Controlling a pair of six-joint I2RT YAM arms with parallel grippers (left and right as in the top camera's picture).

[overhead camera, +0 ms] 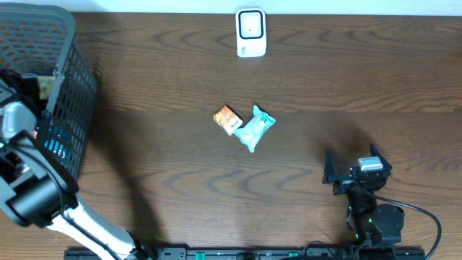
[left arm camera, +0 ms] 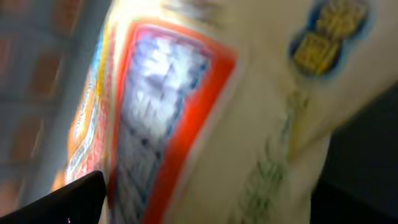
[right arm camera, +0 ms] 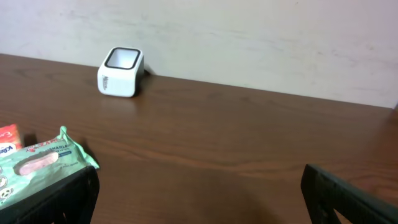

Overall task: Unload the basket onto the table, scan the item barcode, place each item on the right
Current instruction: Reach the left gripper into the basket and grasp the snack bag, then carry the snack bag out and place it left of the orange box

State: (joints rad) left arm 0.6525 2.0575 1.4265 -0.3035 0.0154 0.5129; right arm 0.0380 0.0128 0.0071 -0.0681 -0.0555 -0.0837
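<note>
Right end effector (overhead camera: 357, 170) agape above table (overhead camera: 180, 68).

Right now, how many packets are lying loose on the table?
2: an orange packet mid-table, a teal packet just right of it. The basket may hide more.

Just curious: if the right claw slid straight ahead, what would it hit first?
Probably nothing until the wall: the right claw faces bare table, with the scanner and green packet off to its left.
</note>
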